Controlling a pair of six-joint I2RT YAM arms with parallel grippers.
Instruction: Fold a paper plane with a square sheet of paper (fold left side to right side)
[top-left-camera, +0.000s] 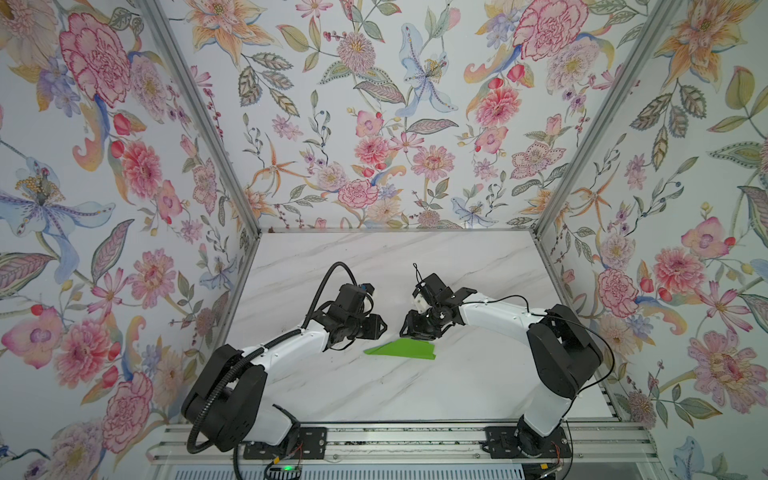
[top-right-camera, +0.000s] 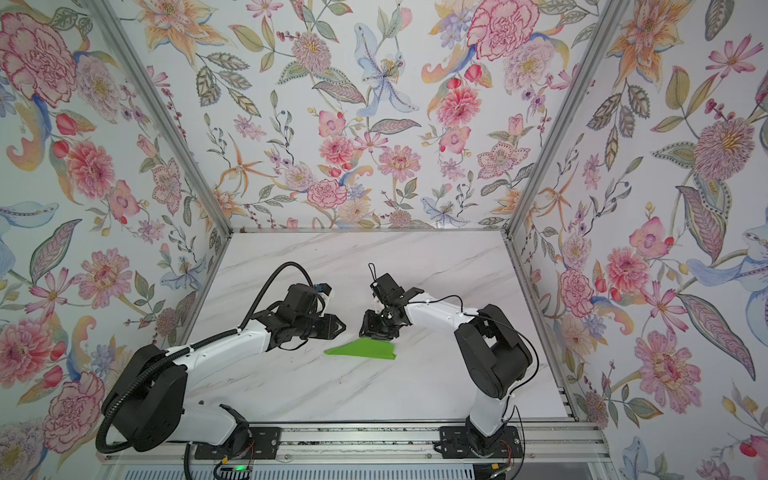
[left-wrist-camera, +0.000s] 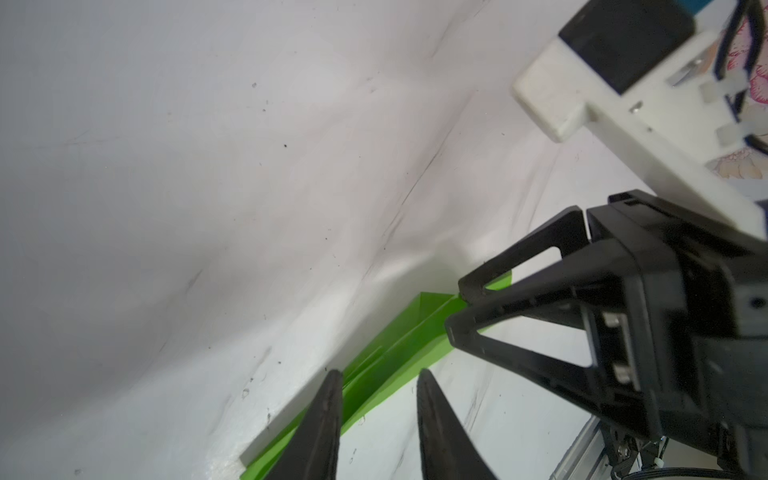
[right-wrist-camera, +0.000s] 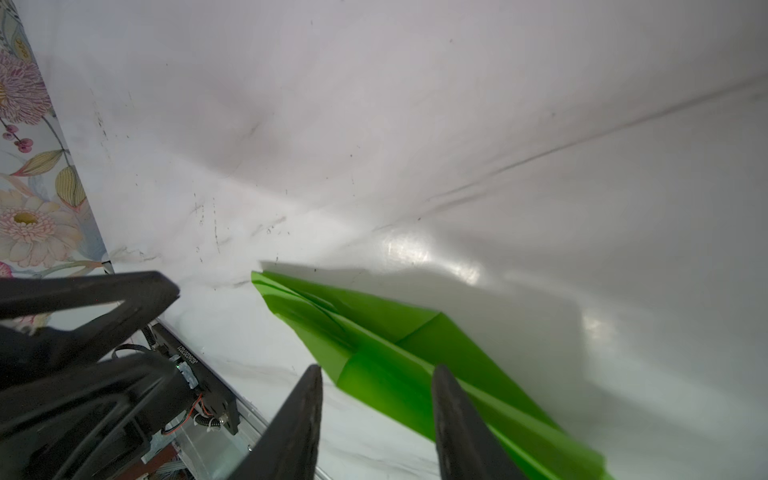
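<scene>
One green paper plane is lying on one marble table; two grippers are hanging over it, the left gripper at left, the right gripper at right.

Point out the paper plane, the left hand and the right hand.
paper plane (top-left-camera: 401, 349), in a top view, middle of its green surface.
left hand (left-wrist-camera: 380, 372), left wrist view, midway between its fingertips.
right hand (right-wrist-camera: 378, 368), right wrist view, midway between its fingertips.
</scene>
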